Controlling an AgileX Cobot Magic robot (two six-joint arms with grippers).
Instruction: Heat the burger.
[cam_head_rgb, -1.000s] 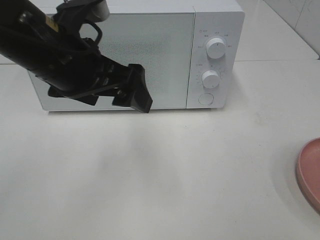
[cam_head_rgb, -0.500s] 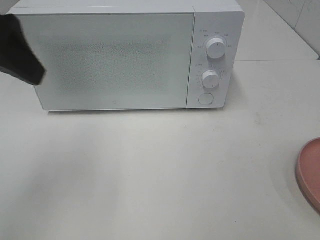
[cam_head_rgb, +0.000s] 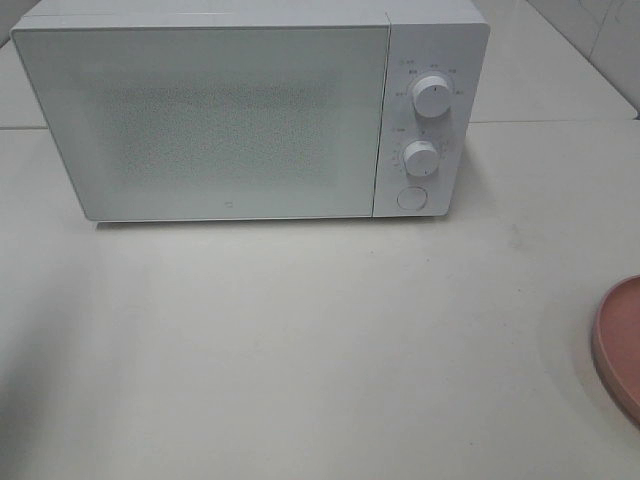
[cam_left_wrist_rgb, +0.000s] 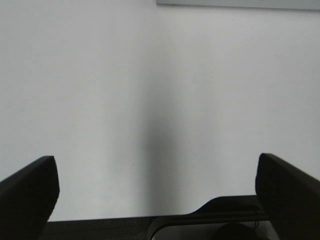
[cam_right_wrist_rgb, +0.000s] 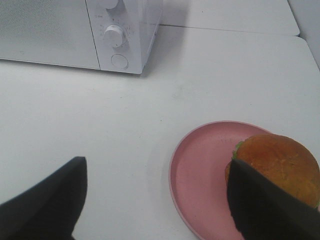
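Both tools spread wide and empty, left (cam_left_wrist_rgb: 155, 192), right (cam_right_wrist_rgb: 157, 200) above burger (cam_right_wrist_rgb: 280, 165).

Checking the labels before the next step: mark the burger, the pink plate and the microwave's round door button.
burger (cam_right_wrist_rgb: 280, 162), right wrist view, on the top of the bun.
pink plate (cam_right_wrist_rgb: 200, 175), right wrist view, on its bare surface beside the burger.
door button (cam_head_rgb: 411, 198), exterior high view, on the button's face below the two knobs.

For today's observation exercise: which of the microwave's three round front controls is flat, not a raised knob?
The lowest one, the flat round button, sits below the two raised knobs.
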